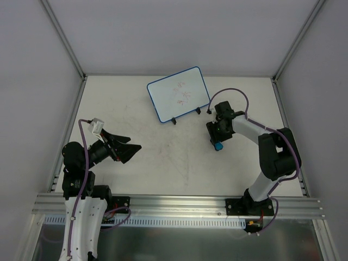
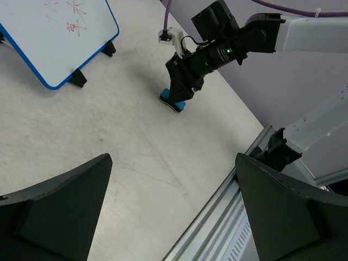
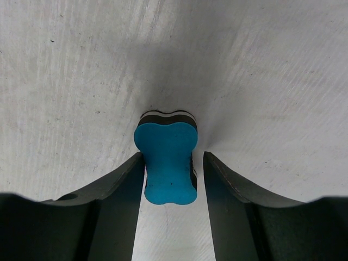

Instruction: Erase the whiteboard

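The whiteboard stands tilted on two black feet at the back of the table, with faint red scribbles on it; it also shows in the left wrist view. A blue bone-shaped eraser with a black base lies on the table; it also shows in the top view and the left wrist view. My right gripper is lowered around it with its jaws open: the left finger touches the eraser, the right finger stands a small gap off. My left gripper is open wide and empty, hovering at the left.
Aluminium frame rails run along the near edge, and grey walls close in the table's sides and back. The right arm's cable loops near the whiteboard's right foot.
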You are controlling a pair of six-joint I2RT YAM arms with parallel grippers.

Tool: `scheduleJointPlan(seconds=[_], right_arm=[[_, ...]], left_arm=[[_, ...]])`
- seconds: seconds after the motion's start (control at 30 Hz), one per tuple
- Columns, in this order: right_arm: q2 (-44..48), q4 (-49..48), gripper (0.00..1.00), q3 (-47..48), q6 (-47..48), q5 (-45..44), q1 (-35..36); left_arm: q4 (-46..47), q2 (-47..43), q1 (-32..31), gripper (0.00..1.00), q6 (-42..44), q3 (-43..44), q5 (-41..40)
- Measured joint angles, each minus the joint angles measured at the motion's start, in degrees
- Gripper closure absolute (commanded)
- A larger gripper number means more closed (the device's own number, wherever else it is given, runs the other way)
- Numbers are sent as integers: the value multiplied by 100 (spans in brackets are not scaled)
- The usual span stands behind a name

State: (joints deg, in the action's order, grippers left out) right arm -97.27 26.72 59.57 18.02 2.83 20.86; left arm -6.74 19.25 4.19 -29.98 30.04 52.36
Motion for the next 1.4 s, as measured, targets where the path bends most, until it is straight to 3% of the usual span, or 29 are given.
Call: scheduleJointPlan(seconds=[0.1, 0.2, 0.47, 0.67, 1.07, 1.4], right_arm=[[0, 2, 59, 0, -11, -2, 0], [0, 0, 76, 0, -46, 0, 0], [-9, -7, 84, 31, -83, 0, 0], [-9, -11, 100, 31, -94, 7, 0], [417, 46, 100, 262, -413, 216, 55], [817, -216, 100, 713, -844, 278, 232]], left_arm=[[0, 0, 0, 1, 0, 0, 2], [0, 0, 0, 1, 0, 0, 4], [0, 0, 0, 1, 0, 0, 7], [0, 0, 0, 1, 2, 0, 7], [2, 83, 0, 1, 85, -13, -142], [46, 946, 0, 1, -87, 68, -717]])
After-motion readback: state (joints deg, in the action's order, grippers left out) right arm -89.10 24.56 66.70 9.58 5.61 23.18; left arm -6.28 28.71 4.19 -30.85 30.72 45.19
